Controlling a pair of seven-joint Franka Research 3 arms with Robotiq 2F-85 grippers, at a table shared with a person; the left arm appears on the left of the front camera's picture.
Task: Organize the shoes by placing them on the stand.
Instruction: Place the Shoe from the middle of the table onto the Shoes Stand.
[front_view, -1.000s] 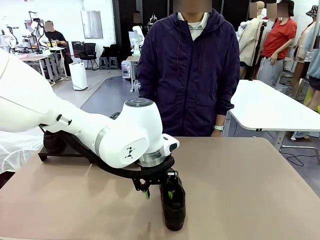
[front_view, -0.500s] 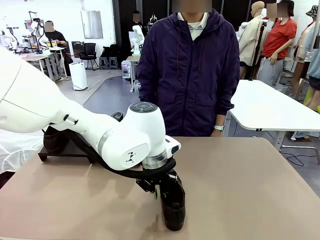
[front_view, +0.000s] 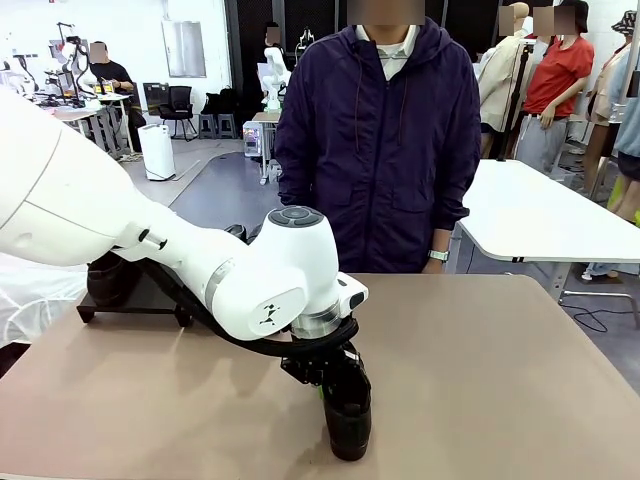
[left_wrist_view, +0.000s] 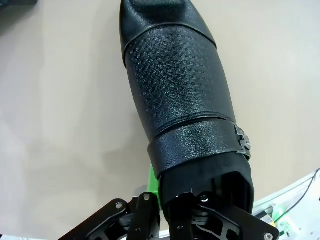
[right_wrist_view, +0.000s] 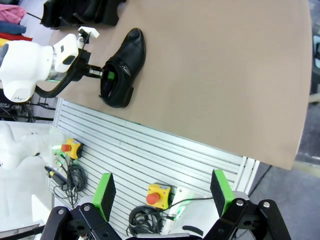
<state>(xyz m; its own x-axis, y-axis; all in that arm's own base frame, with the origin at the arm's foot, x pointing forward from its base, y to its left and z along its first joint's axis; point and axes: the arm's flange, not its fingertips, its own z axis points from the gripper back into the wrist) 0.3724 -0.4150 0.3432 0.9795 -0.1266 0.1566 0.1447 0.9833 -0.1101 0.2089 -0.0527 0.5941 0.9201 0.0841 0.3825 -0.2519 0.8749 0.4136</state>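
A black glossy shoe (front_view: 349, 425) lies on the beige table near the front edge, toe away from me. My left gripper (front_view: 335, 385) is shut on the wall of its heel opening. In the left wrist view the shoe (left_wrist_view: 180, 90) stretches away from the gripper (left_wrist_view: 162, 197), with one green pad (left_wrist_view: 153, 179) pressed on its outside. The black stand (front_view: 130, 305) sits at the table's far left, with another shoe (front_view: 105, 280) on it, partly hidden by the arm. My right gripper (right_wrist_view: 162, 192) hangs open off the table, looking down at the held shoe (right_wrist_view: 122, 65) and the stand (right_wrist_view: 80, 12).
A person in a purple jacket (front_view: 385, 150) stands at the far edge, arms down. The table's right half (front_view: 500, 370) is bare. Below the right gripper are a slatted grey panel (right_wrist_view: 150, 150), cables and yellow emergency-stop boxes (right_wrist_view: 159, 195).
The left gripper's jaws have closed on the shoe's heel wall. The arm's wrist has shifted slightly right and toward the shoe. The shoe stays where it was.
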